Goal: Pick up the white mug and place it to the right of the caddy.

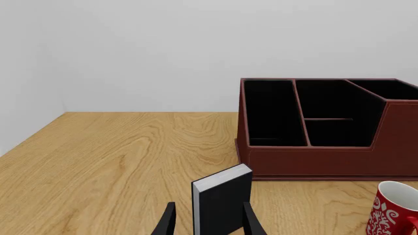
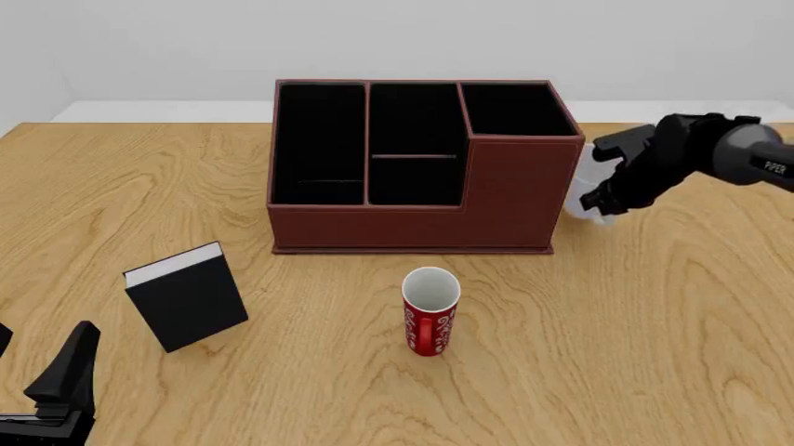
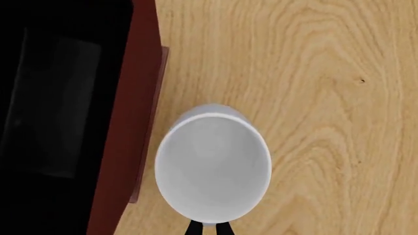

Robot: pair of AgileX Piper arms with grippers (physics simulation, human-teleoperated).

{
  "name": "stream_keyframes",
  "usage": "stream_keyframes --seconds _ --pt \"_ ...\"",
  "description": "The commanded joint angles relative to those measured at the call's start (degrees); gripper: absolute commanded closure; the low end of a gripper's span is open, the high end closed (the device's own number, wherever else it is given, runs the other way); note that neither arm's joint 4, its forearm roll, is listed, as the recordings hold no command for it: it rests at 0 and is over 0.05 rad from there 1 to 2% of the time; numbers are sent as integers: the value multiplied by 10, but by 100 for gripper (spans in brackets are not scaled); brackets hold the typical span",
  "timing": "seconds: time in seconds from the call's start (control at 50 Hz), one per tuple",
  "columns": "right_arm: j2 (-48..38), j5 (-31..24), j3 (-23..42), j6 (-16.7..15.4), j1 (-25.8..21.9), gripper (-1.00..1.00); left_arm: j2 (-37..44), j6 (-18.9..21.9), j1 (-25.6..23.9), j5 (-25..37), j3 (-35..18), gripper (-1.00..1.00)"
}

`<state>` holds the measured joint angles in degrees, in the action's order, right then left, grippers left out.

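Caddy: the big reddish-brown caddy (image 2: 422, 167) stands on the wooden table (image 2: 645, 353), toward the far side; I take it as my landmark. Its black-lined compartments are open on top, and the section at its right end has a taller front.
White mug: the white mug (image 3: 212, 169) stands upright, mouth up, just beside the caddy's right wall. From my right wrist I look straight down into it. From the front, only a pale sliver of it (image 2: 586, 197) shows past the caddy's corner and my arm.
Right claw: my right claw (image 2: 604, 200) hangs at the mug, right of the caddy. Two dark fingertips (image 3: 195, 228) show close together at the mug's rim; I cannot tell whether they pinch the rim or only sit near it.
Left claw: my left claw (image 1: 209, 223) sits low, well in front of the caddy's left end, its two fingers spread apart with nothing gripped.
Book: a black book (image 2: 186, 297) with white pages stands tilted in front of the caddy's left end.
Red mug: a red mug (image 2: 430, 311) with a white pattern stands upright in front of the caddy's middle.
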<state>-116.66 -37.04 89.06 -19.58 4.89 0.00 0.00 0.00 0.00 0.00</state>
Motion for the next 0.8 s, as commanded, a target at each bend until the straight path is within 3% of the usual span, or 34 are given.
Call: stream_keyframes --seconds 0.02,0.8 --pt "-5 3 -2 7 -4 100 0 0 0 0 0 -100" --pt "-28 18 -9 10 1 100 0 0 0 0 0 -100"
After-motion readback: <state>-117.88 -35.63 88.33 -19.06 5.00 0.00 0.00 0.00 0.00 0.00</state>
